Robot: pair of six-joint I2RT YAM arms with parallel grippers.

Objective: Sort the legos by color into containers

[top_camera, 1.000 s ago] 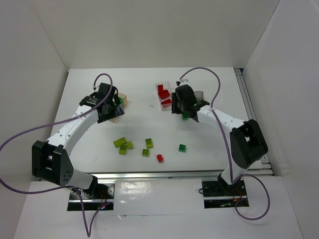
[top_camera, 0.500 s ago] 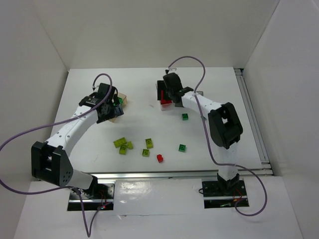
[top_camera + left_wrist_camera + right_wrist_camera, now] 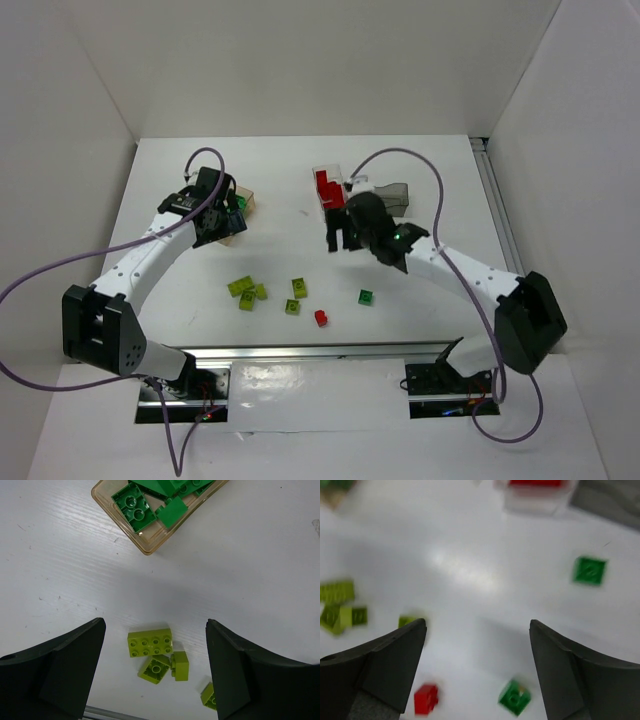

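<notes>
**Both claws released, eight bricks loose on the table**

The legos are small studded plastic bricks in three colours. Dark green bricks (image 3: pixel 132 507) lie jumbled in the tan wood-coloured open box (image 3: pixel 246 203) at the table's ten o'clock. Red bricks (image 3: pixel 324 185) sit in the clear plastic open box (image 3: pixel 330 167) at twelve o'clock. The smoky dark grey translucent box (image 3: pixel 392 192) stands just beside it at one o'clock.

The loose lime yellow-green bricks (image 3: pixel 240 286) lie at six to seven o'clock, with one loose red brick (image 3: pixel 321 317) at six. One loose dark green brick (image 3: pixel 367 296) lies at five o'clock. A second dark green brick (image 3: pixel 590 570), seen only from the right wrist, lies near the clear box.

The left claw (image 3: pixel 155 625) hangs with its fingers spread wide and nothing between them, above bare table between the tan box and the lime bricks. The right claw (image 3: pixel 477 625) is also released and empty.

A second ago the right claw was clenched beside the grey box, and half a second ago it was over the clear box. It now sits at five o'clock of that box. The left arm has not moved, and the loose bricks lie where they did. The right arm now hides the second dark green brick in the top view.

Count: three boxes and two claws. Eight bricks are loose: five lime, two dark green, one red. The boxed bricks cannot be counted.
</notes>
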